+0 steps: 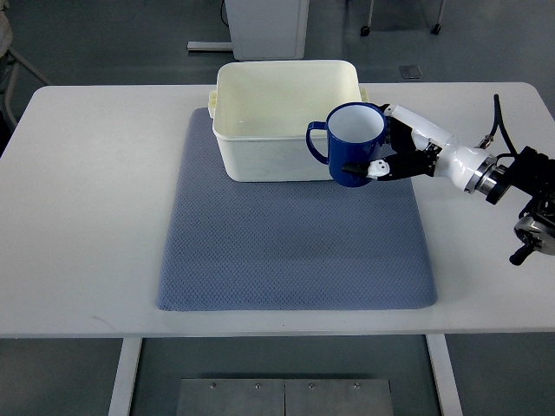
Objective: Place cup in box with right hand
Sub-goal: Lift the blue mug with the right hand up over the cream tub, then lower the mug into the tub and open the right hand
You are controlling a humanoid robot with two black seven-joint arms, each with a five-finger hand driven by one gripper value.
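Seen from above, the robot's white-and-black right hand [395,152] grips a blue enamel cup with a white interior [355,143], fingers wrapped round its right side. The cup stands upright, mouth up, handle pointing left, raised at the front-right corner of the cream plastic rectangular box [260,130], above the grey-blue textured mat [295,243] on the white table [87,217].

A white table [87,217] is set on a grey floor [104,39]. A white cabinet base [260,26] is seen at 12 o'clock, caster legs [399,26] at 1 o'clock. A metal plate [282,397] is seen at 6 o'clock. Even lighting is observed.
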